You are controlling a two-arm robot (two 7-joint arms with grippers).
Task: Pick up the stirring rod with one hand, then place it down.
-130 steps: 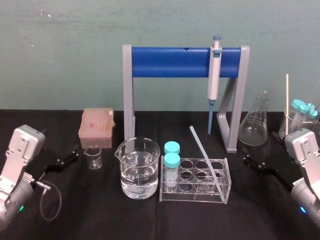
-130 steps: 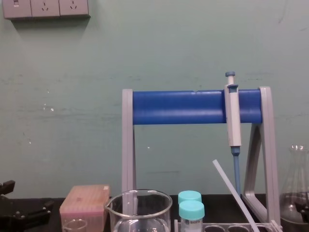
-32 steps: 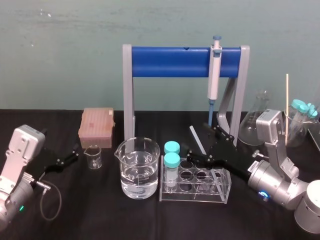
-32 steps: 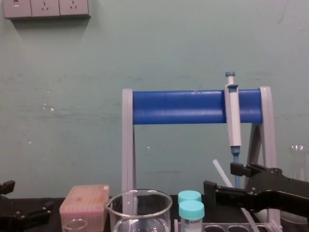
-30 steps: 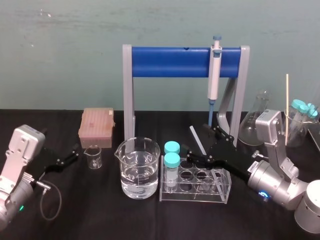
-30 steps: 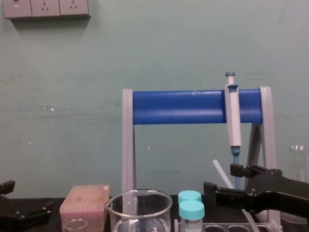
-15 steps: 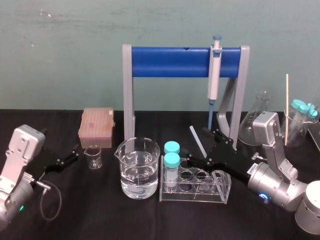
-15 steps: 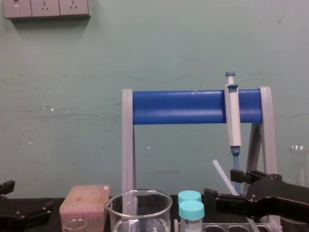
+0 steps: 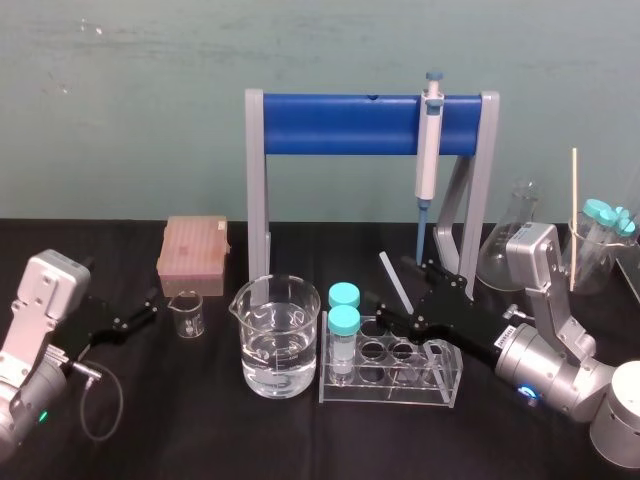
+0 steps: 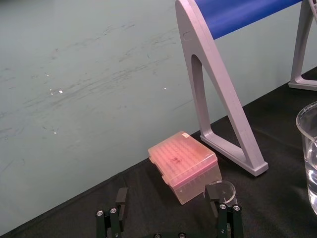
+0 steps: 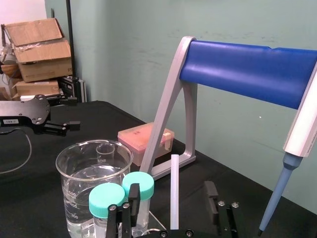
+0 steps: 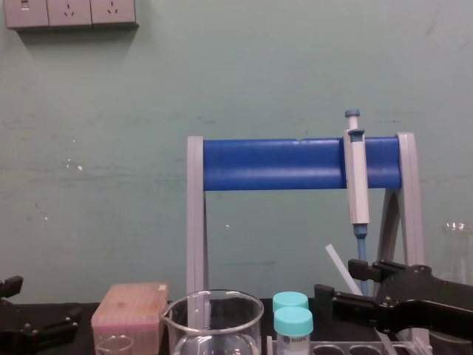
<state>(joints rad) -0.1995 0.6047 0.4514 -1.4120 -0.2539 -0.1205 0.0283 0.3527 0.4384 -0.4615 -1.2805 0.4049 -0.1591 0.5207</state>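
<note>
Right pincer (image 9: 392, 290), fingers apart, straddled the stirring rod (image 11: 174, 188) we saw leaning in a rack (image 9: 390, 387) holding two capped tubes (image 9: 343, 330); left pincer (image 9: 138, 308) idled, spread.

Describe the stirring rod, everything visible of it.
The stirring rod is a thin, straight, translucent whitish stick that looks like glass. It stands tilted, its top end leaning toward the robot's left. Its middle is hidden behind the right claw, and its lower end shows in the clear tube rack. The claw's open fingers straddle it without visibly touching it.

Pale green wall (image 12: 222, 74) with sockets (image 12: 70, 13) behind black table (image 9: 200, 430).
</note>
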